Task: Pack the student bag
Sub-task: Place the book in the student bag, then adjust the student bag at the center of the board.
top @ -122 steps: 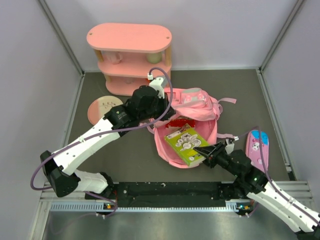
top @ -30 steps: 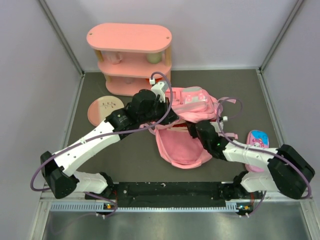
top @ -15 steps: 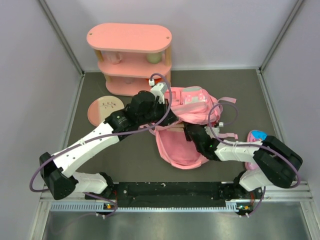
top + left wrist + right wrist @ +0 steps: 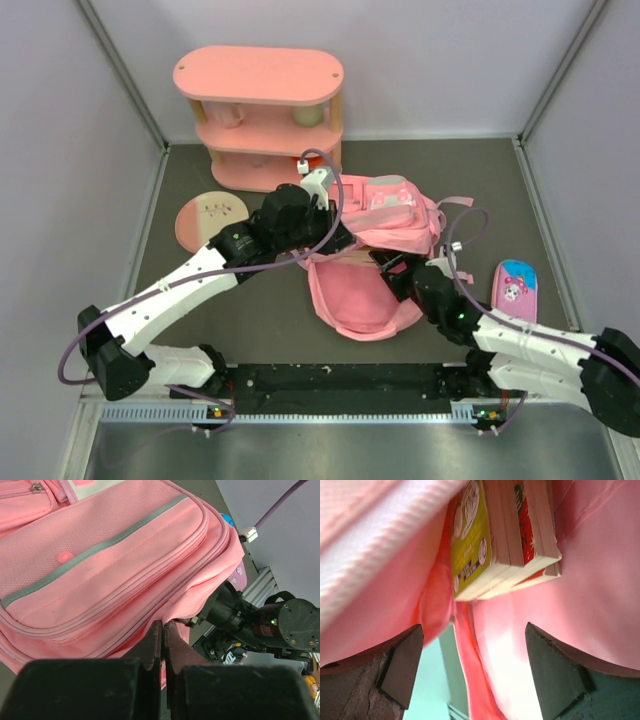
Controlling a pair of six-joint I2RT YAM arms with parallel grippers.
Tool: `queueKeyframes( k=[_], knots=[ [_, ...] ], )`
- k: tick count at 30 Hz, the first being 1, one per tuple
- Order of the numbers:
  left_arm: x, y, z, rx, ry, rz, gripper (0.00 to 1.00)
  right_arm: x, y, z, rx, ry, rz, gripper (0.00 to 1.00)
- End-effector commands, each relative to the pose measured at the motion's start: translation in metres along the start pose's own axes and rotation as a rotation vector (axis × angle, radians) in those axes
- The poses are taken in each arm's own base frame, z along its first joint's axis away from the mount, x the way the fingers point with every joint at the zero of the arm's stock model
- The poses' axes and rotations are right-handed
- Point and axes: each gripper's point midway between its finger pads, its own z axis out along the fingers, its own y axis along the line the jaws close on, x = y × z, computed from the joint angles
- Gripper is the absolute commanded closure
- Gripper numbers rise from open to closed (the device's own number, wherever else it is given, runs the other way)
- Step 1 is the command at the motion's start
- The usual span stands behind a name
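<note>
The student bag (image 4: 365,305) is a soft pink backpack lying at mid-table with its mouth held open. My left gripper (image 4: 338,243) is shut on the upper rim of that mouth; in the left wrist view its fingers (image 4: 164,626) pinch the pink fabric edge below the grey-zipped front pocket (image 4: 100,555). My right gripper (image 4: 393,268) sits at the mouth's right side. In the right wrist view it (image 4: 473,626) stands open with nothing between its fingers, facing a green-yellow book (image 4: 470,535) and a red book (image 4: 530,530) that lie inside the bag.
A pink three-tier shelf (image 4: 258,115) stands at the back. A round pink plate (image 4: 210,215) lies left of the bag. A flat pink pencil case (image 4: 515,287) lies to the right, near the right arm. Grey walls enclose the table.
The green-yellow book, earlier on top of the bag in my right gripper, now lies inside. My right gripper has opened, let it go and drawn back toward the mouth. The left grip holds.
</note>
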Motion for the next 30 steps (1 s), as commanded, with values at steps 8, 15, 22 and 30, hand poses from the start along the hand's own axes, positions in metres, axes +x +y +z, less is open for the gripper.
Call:
queueKeyframes(
  k=[8,15,22,30],
  knots=[
    [-0.025,-0.013,-0.005,0.06,-0.117,0.01,1.0,0.037,0.0,-0.075,-0.167,0.376,-0.401,0.2],
    [-0.009,-0.001,-0.003,0.032,-0.081,0.007,1.0,0.057,0.023,-0.128,-0.474,0.551,-0.497,0.18],
    [0.015,0.001,-0.005,0.069,-0.021,-0.008,1.0,0.034,0.053,-0.153,-0.579,0.464,-0.485,0.18],
    [0.067,0.016,-0.034,0.078,0.103,0.032,0.29,-0.058,0.04,-0.137,-0.258,0.047,-0.434,0.09]
  ],
)
